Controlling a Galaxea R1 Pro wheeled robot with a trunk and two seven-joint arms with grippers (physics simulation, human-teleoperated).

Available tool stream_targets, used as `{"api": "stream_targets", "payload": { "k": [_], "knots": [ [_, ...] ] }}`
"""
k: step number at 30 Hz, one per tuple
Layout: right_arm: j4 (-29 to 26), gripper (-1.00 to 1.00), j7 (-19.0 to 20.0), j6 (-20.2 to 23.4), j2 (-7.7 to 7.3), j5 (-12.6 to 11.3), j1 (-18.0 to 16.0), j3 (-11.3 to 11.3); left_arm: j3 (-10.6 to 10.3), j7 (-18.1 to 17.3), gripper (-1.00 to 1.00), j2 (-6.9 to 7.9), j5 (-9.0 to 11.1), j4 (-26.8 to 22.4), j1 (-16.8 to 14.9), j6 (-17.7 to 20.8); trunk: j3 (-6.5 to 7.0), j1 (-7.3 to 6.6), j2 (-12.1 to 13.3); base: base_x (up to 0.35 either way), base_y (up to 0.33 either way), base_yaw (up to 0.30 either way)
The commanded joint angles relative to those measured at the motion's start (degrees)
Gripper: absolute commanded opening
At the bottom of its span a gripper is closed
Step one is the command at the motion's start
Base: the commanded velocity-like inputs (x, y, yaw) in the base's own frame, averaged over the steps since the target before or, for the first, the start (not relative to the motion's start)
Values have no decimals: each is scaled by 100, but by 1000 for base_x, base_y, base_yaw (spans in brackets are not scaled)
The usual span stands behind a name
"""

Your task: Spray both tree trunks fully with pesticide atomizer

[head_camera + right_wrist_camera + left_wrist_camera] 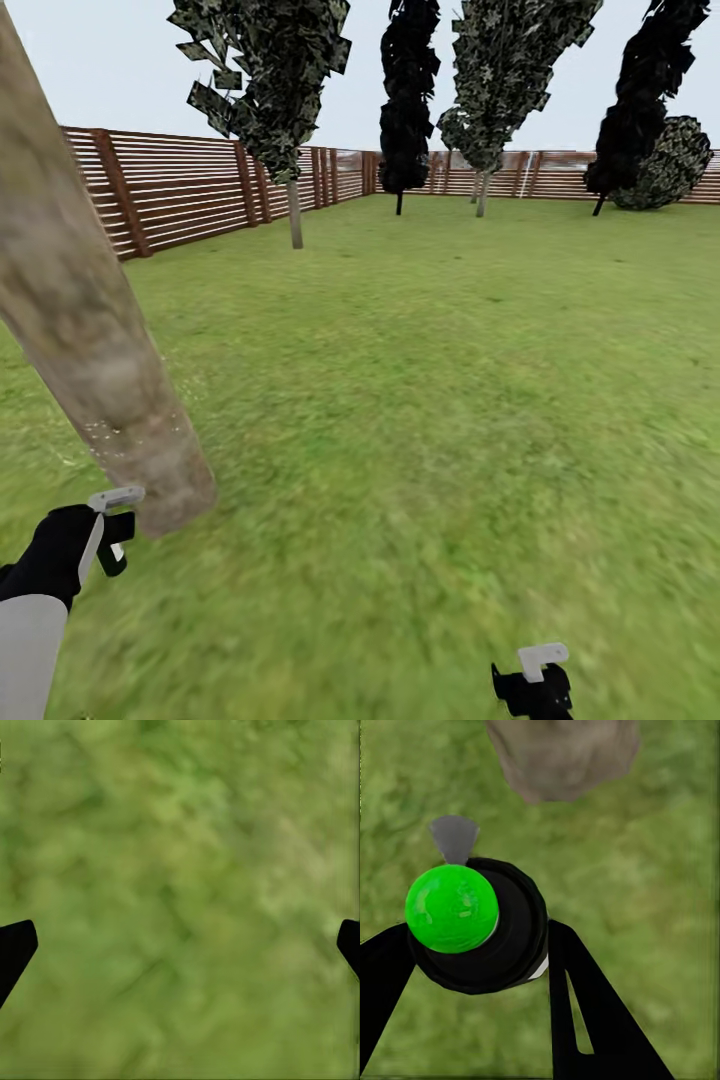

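My left gripper is shut on the pesticide atomizer, a stubby black sprayer with a bright green cap and a grey nozzle. In the head view this gripper hangs low at the left, right beside the base of a thick, pale, mottled tree trunk that leans across the left edge. The same trunk's foot lies just beyond the nozzle in the left wrist view. My right gripper is open over bare grass at the lower right, with nothing between its fingers.
Green lawn stretches ahead to a brown slat fence. Two leafy trees with thin pale trunks and narrow black trees stand along the far side.
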Motion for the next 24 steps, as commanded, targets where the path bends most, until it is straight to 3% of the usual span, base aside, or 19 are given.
{"api": "stream_targets", "payload": {
  "k": [1,13,24],
  "knots": [
    [0,100,-2,0,1,0,0,-1,0,1,-100,0,-7,0,0,0,0,0,0,108,-290,265],
    [4,100,3,0,1,0,0,1,0,0,-100,-46,-37,0,0,0,0,0,0,123,-289,269],
    [4,100,3,0,9,0,0,3,-2,1,-100,-88,-39,0,0,0,0,0,0,168,-275,81]
  ]
}}
